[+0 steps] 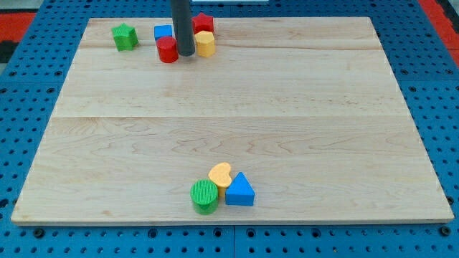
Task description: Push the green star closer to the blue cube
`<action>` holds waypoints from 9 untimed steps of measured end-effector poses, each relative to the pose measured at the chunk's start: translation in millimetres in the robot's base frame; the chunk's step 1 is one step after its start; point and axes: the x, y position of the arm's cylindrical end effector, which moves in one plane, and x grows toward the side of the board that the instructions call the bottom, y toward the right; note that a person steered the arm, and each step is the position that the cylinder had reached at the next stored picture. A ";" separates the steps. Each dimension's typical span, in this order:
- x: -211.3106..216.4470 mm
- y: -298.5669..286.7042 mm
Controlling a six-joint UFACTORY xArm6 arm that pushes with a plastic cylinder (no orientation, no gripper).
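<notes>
Green star (125,36): judged light, rigid, free-sliding on desk (229,129). Push its left face toward blue cube (163,32). My tip (186,54) sits right of cube; no fingers fitted.

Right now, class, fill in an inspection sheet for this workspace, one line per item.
Surface: wooden board on a blue pegboard.
Job's things: green star at the view's top left; blue cube to its right, apart from it.
Clutter: red cylinder, yellow block and red star by the cube; green cylinder, yellow heart, blue triangle clustered at the view's bottom.
End effector: my tip sits between red cylinder and yellow block.
Cables: nothing seen.
Surroundings: red patches at the top corners.
</notes>
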 end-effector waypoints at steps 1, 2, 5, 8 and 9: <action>22.3 -16.1; 21.3 -71.3; -39.7 -209.8; -14.0 -188.8; -24.3 -159.7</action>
